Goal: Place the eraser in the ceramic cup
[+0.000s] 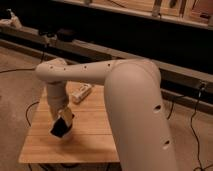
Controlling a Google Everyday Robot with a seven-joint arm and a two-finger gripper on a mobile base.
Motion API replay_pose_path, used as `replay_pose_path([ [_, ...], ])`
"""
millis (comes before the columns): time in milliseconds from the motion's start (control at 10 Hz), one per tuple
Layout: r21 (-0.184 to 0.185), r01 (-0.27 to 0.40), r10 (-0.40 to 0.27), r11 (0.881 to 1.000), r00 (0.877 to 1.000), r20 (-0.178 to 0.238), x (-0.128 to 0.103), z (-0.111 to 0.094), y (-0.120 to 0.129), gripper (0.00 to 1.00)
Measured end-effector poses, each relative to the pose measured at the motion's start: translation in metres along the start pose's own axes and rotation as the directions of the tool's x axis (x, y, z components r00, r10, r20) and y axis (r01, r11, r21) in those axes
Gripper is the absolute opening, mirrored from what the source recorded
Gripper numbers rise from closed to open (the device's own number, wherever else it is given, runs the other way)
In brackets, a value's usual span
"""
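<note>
In the camera view, the robot's thick white arm (135, 100) fills the right and middle of the picture, its big rounded link in front and a narrower link reaching left across a wooden tabletop (92, 137); at the far left the arm bends at a rounded joint and turns down, ending in the claw (62, 126), which hangs over the left half of the tabletop, near its front edge; a flat black slab, part of the claw itself, sits at the claw's tip, tilted with one corner lowest; the claw holds no eraser, though how wide it stands cannot be told, since the dark slab covers the fingers; whether the slab's low corner touches the wood cannot be told either; the ceramic cup does not show, and the arm and claw hide much of the tabletop; behind the arm, near the tabletop's back edge, lies a white oblong bottle-like item (81, 93), on its side and angled; cables (195, 125) trail over the floor to the right of the tabletop and past its left side.
</note>
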Motion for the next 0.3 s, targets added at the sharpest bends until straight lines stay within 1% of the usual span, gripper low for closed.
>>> replay_pose_path([
  [300, 0.008, 0.009, -0.009, 1.0, 1.0, 0.005, -0.002, -0.0019, -0.0021, 0.8],
])
